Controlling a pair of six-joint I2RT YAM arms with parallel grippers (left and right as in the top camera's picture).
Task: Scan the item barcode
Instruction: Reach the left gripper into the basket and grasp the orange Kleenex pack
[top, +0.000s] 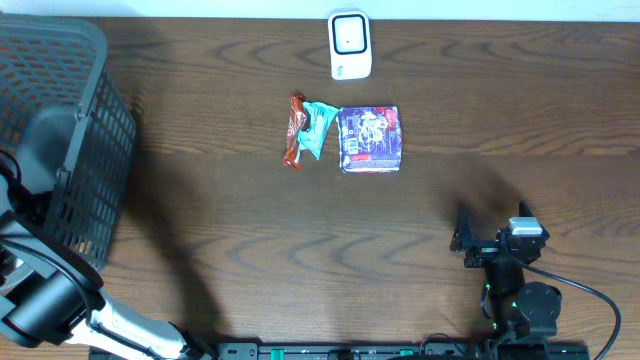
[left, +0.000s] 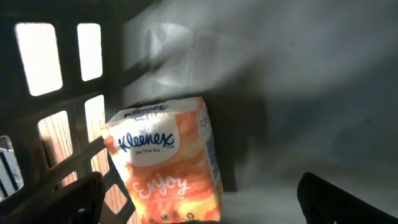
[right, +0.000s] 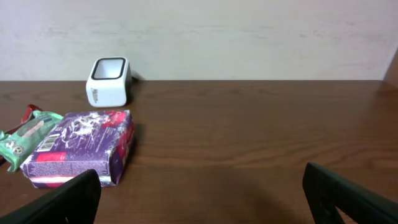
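Note:
An orange and white Kleenex tissue pack (left: 168, 162) leans against the slatted wall inside the dark basket (top: 60, 130). My left gripper (left: 199, 208) is down in the basket, open, with the pack's lower end between its wide-spread fingers and touching neither. The white scanner (top: 350, 45) stands at the table's far edge. In front of it lie a purple packet (top: 370, 138), a teal packet (top: 318, 128) and a red-brown bar (top: 295, 130). My right gripper (top: 465, 240) hovers open and empty near the front right, facing the scanner (right: 109, 81) and the purple packet (right: 81, 146).
The basket (left: 56, 168) has a solid grey floor beyond the tissue pack and slotted openings to its left. Bare wooden tabletop (right: 249, 155) stretches between my right gripper and the packets. A pale wall runs behind the table's far edge.

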